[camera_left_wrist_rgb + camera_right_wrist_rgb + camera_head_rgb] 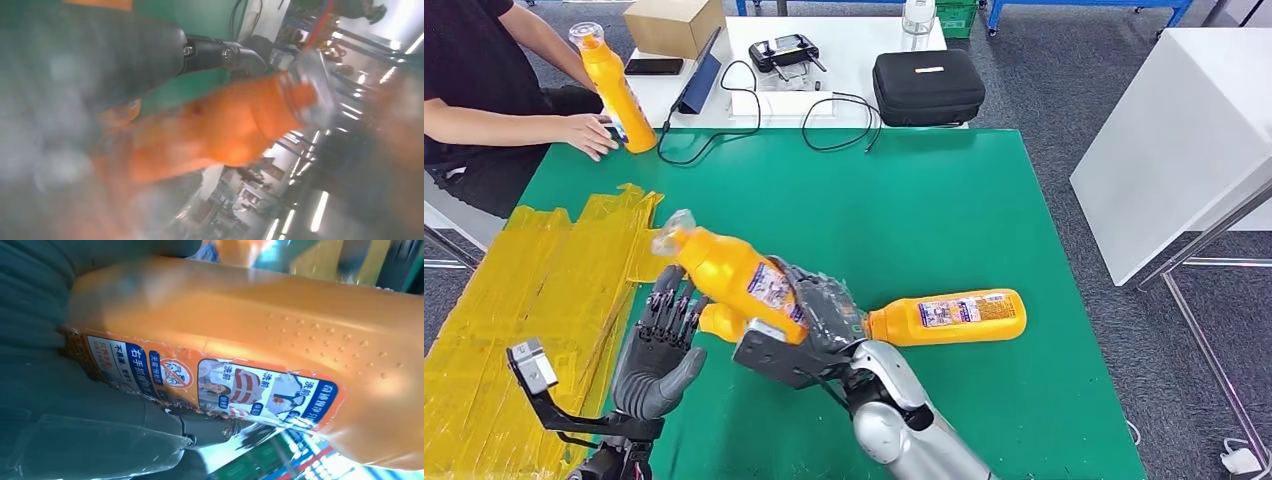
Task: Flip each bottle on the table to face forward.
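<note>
The right hand (819, 315) grips a tilted orange bottle (729, 270) above the green table (944, 200), the open-fingered left hand (664, 335) holds nothing, and two lying bottles remain to flip

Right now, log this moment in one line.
right robot hand: grips raised bottle | left robot hand: open beside | second bottle: lying on table

A bottle (734, 275) is held tilted above the tabletop (944, 210) in the right robot hand (809, 320). The left robot hand (662, 345) is placed just left of it. A second bottle (949, 317) is laid just right of the right robot hand. A third bottle (614, 90) is stood far beyond, beside a person's hand (589, 133).
</note>
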